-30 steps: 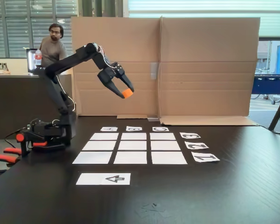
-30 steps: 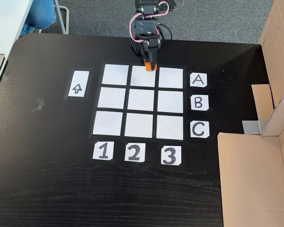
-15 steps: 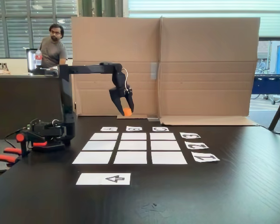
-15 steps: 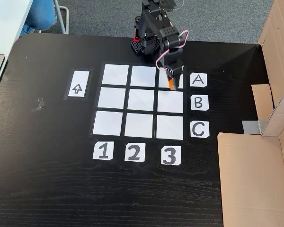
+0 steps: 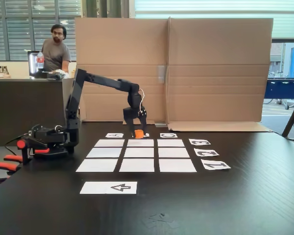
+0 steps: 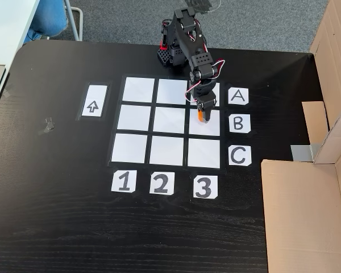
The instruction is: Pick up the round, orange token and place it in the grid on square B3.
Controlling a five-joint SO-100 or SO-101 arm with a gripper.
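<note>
The orange token (image 5: 138, 134) is held in my gripper (image 5: 137, 131), which is shut on it and points straight down. In a fixed view from above, the gripper (image 6: 201, 112) and the token (image 6: 201, 116) are over the robot-side part of square B3 (image 6: 207, 126). From the side, the token hangs very low over the far middle square, B3 (image 5: 140, 143), in front of the B card (image 5: 146, 134). Whether the token touches the paper I cannot tell. The grid (image 6: 135, 118) lies flat on the black table (image 6: 57, 187).
A white arrow card (image 6: 93, 101) lies beside the grid. The arm's base (image 5: 49, 142) stands at the table's left, with orange-red parts (image 5: 5, 164) beside it. A tall cardboard wall (image 5: 210, 73) closes the far side. A person (image 5: 55, 46) stands behind a counter.
The arm has stretched out and come down. The gripper, with the token in it, moved from high above the A row to low over square B3.
</note>
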